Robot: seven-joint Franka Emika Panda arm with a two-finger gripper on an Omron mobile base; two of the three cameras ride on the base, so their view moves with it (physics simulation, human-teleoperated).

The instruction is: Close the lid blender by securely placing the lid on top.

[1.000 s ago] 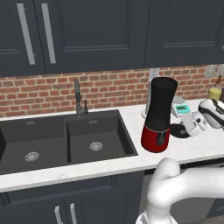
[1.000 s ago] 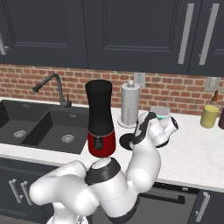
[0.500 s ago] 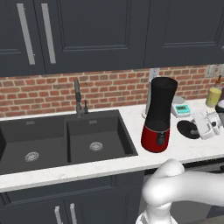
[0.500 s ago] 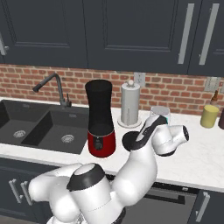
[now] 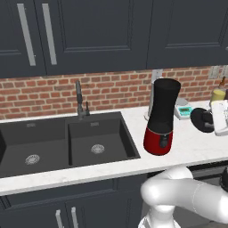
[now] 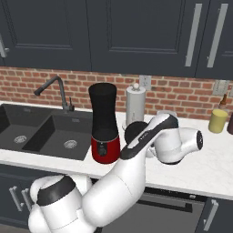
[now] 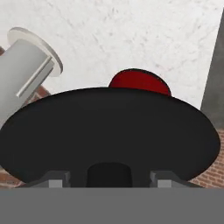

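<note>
The blender point(image 5: 162, 116) point(image 6: 103, 123) stands on the white counter beside the sink, its tall black jar open at the top and its red base point(image 7: 140, 81) below. My gripper point(image 5: 211, 121) point(image 7: 109, 176) hangs to the blender's right, above the counter, and is shut on the knob of the lid point(image 5: 201, 120) point(image 6: 134, 131) point(image 7: 109, 131). The lid is a flat black disc, tilted on edge and facing the blender. It is held lower than the jar's rim and off to its side. My forearm hides part of the lid in the right base view.
A dark double sink point(image 5: 67, 142) point(image 6: 45, 132) with a faucet point(image 5: 79, 99) point(image 6: 59, 91) lies left of the blender. Behind it stand a paper towel holder point(image 6: 135, 104) point(image 7: 28, 65), a white-teal scale point(image 5: 183, 111) and a yellow bottle point(image 5: 218, 94) point(image 6: 217, 120). Dark cabinets hang overhead.
The lid was on the counter under my gripper; now it is off the counter, tipped on edge and carried a little right. The wrist has swung round.
</note>
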